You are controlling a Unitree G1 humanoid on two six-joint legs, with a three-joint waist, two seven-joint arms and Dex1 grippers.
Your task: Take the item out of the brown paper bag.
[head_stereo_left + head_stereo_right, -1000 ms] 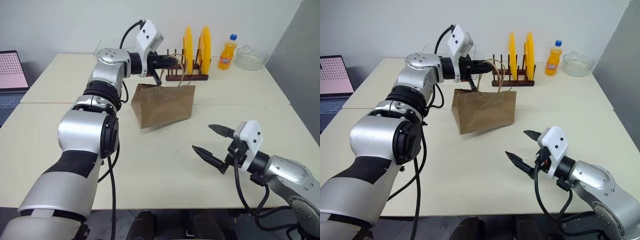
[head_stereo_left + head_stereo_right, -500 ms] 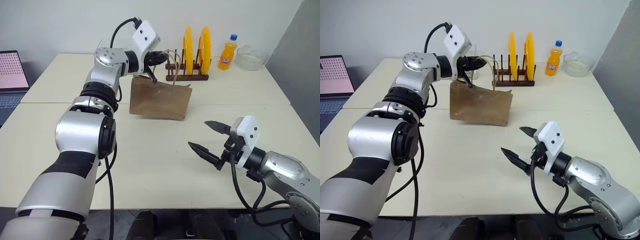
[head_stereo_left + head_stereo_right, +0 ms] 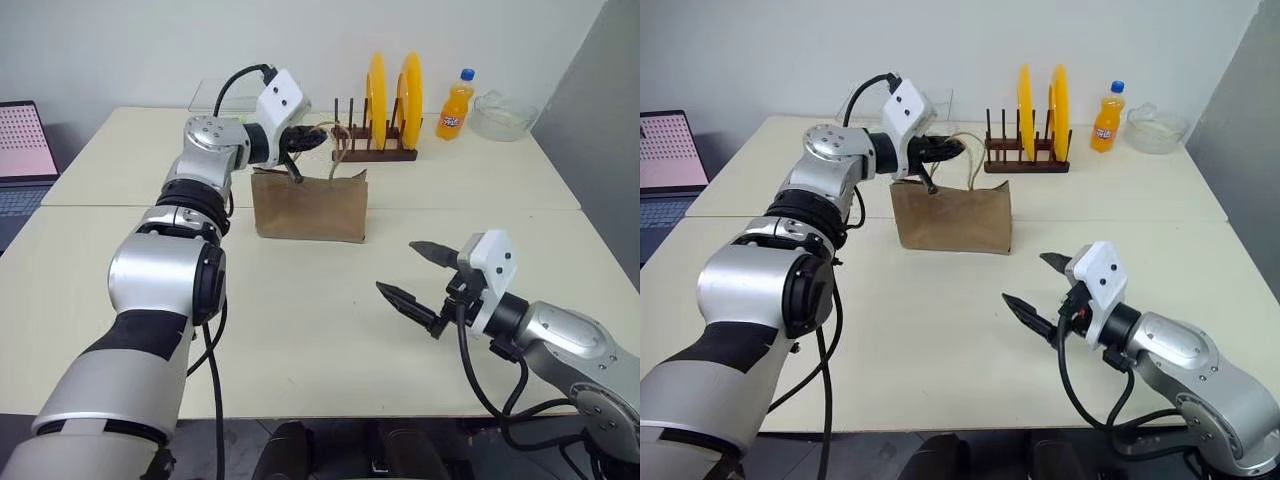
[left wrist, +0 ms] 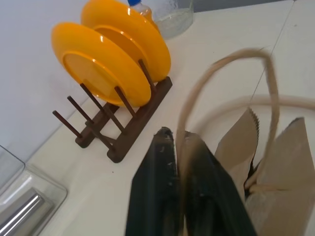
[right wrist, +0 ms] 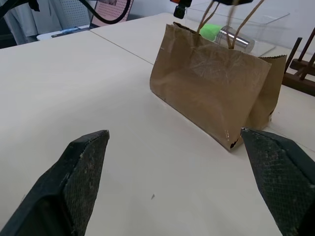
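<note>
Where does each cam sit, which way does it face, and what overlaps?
Head stereo pair: on the head, looking forward and down at the table; both arms show.
Left wrist: along the left gripper, a cord handle between its fingers, toward the plate rack.
Right wrist: along the open right gripper, toward the brown paper bag.
Shared: the bag stands in every view.

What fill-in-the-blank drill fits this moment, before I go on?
1. The brown paper bag stands on the ____.
2. The left gripper pinches the bag's cord ____.
3. The right gripper's jaws are ____.
4. The plates in the rack are ____.

Missing: table; handle; open; yellow
</note>
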